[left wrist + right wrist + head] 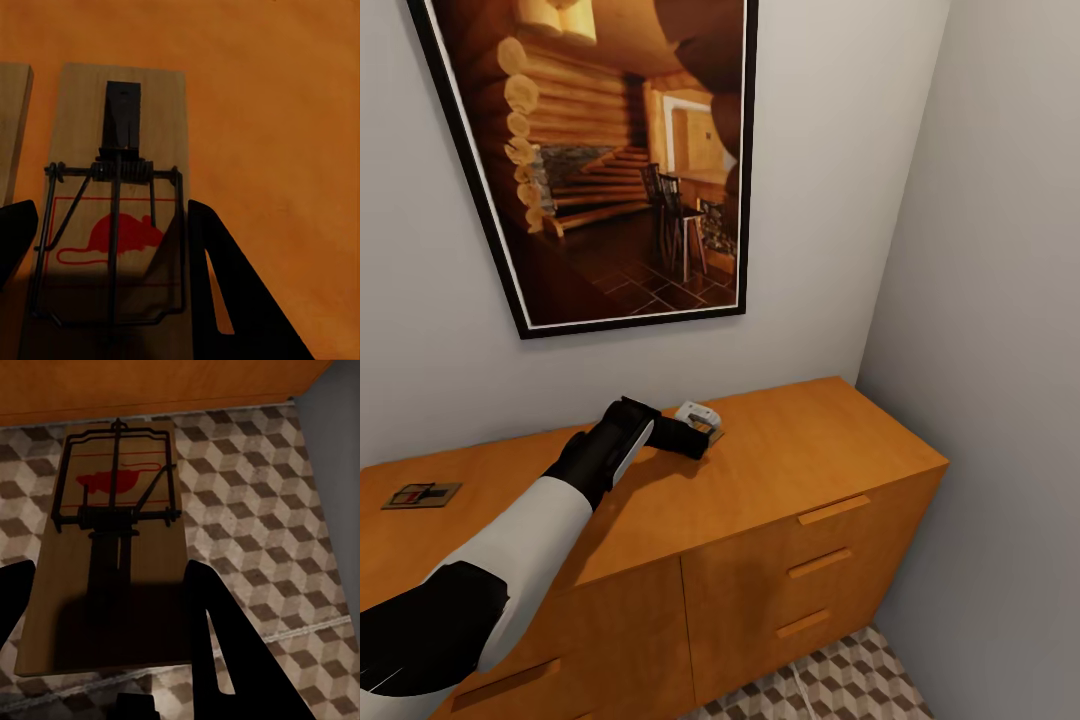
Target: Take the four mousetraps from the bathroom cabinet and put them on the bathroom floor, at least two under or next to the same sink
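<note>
Reaching our left hand over a trap on the cabinet.
That trap lies flat between the spread fingers, its long axis running along them, so we judge a straight closing pinch across its width should do. A second trap sits well apart on the cabinet top. Our right hand pinches another trap above the floor.
</note>
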Available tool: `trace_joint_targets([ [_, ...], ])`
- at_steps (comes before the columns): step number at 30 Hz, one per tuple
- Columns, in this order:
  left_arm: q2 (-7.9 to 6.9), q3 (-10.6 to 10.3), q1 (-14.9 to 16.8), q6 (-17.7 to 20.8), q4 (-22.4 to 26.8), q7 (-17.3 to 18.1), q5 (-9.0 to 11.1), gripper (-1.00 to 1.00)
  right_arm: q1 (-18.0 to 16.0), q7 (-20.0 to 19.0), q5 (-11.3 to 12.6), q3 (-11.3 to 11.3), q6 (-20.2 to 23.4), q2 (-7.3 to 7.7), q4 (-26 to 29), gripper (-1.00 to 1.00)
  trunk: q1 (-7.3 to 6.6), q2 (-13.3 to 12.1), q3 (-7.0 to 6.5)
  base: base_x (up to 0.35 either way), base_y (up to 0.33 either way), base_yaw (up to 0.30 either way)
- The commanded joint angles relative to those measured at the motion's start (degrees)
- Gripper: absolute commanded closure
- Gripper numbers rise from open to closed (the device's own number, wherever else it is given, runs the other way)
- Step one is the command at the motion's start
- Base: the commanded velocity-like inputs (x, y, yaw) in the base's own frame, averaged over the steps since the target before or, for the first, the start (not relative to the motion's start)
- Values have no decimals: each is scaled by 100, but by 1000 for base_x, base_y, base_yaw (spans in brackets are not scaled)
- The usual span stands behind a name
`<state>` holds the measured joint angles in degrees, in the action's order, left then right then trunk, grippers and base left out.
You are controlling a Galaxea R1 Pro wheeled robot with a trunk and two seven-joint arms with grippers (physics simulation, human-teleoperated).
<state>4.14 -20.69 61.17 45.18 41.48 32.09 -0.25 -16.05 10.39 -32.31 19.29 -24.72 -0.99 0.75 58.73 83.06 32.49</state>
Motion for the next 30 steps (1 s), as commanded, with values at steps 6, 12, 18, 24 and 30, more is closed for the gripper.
trace_joint_targets([
  [6, -1, -10, 1, 35, -176, 16, -19, 100, -3, 15, -39, 31, -16, -2, -5, 100, 0, 2, 7, 0, 0, 0],
  [12, 2, -7, 1, 36, -123, 16, -19, 100, -3, 15, -39, 31, -16, -1, -5, 100, 0, 2, 7, 0, 0, 0],
  [18, 8, -5, 1, 54, 110, 3, -19, 100, -2, 15, -41, 31, -16, -7, -5, 100, 0, 2, 7, 0, 0, 0],
  [24, 8, 1, 1, 85, 417, -1, -19, 100, -3, 15, -39, 31, -16, -7, -5, 100, 0, 2, 7, 0, 0, 0],
  [30, 8, 3, 1, 100, 788, -9, -17, 100, -3, 15, -39, 31, -16, -7, -5, 100, 0, 2, 7, 0, 0, 0],
])
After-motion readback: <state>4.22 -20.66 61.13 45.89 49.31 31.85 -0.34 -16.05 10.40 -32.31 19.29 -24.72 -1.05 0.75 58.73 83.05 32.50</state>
